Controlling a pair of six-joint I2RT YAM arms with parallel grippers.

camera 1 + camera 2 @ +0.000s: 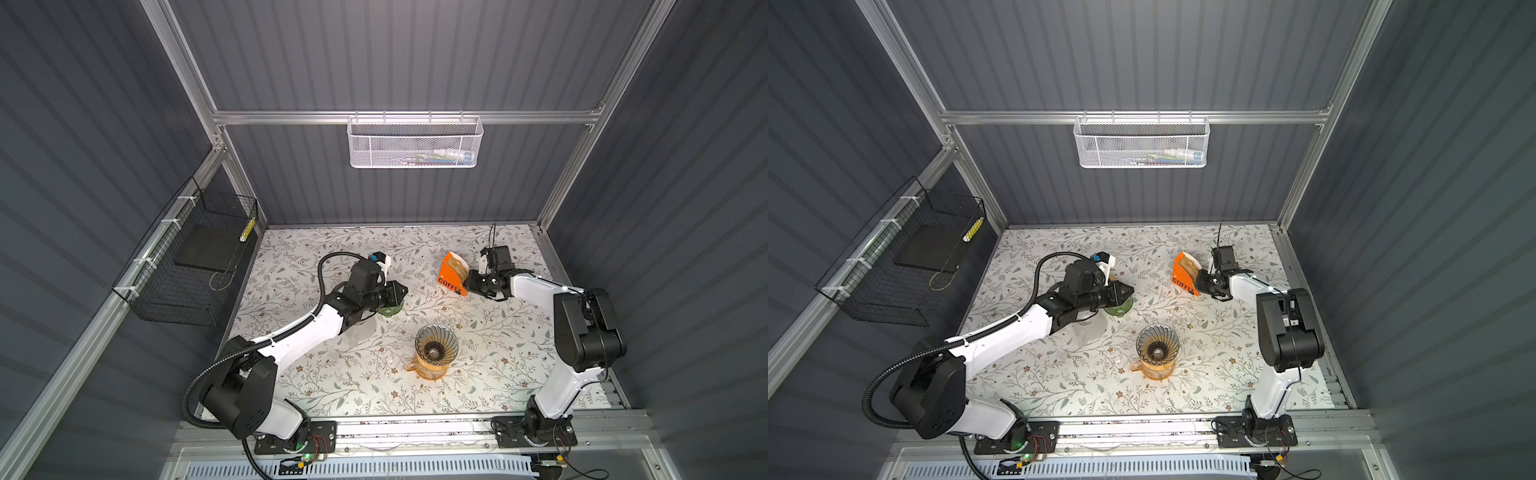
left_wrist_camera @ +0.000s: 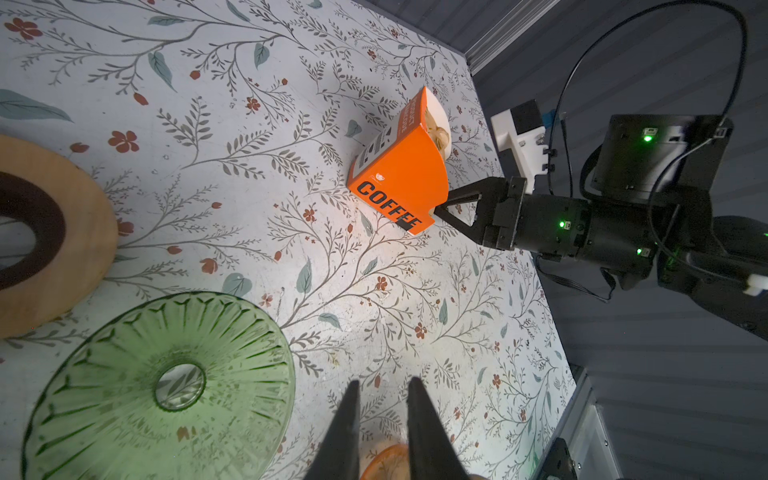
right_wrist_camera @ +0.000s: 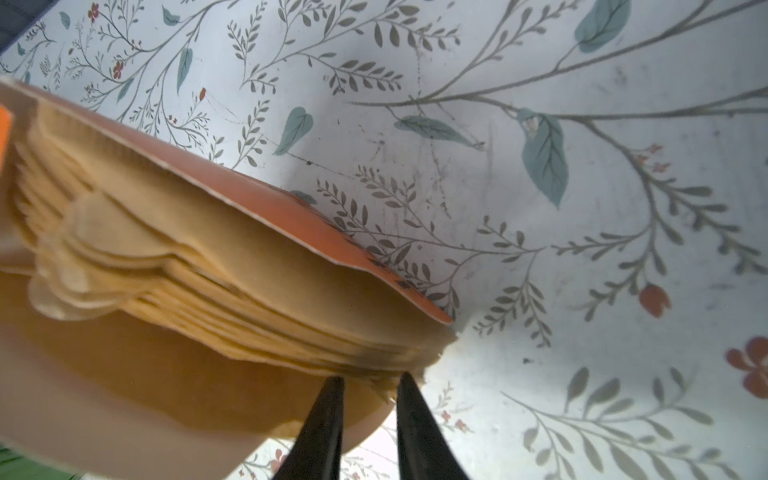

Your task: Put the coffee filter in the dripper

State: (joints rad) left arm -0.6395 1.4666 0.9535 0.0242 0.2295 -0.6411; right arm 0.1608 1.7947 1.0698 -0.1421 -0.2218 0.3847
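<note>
Overhead, in a top view, we see the right arm stretched backward, right gripper (image 1: 467,280) at the filter box (image 1: 452,272), apart from the dripper (image 1: 436,345). Left wrist: left gripper (image 2: 382,384) narrowly parted, empty. Right wrist: narrow jaws at the edge of the coffee filters (image 3: 208,266); we cannot tell any pinch.

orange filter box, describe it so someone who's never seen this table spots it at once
On the floral tabletop, look back right, just ahead of the right gripper. There sits a wedge-shaped cardboard box of brown paper filters. Only it is bright orange with COFFEE printed in black.
</note>
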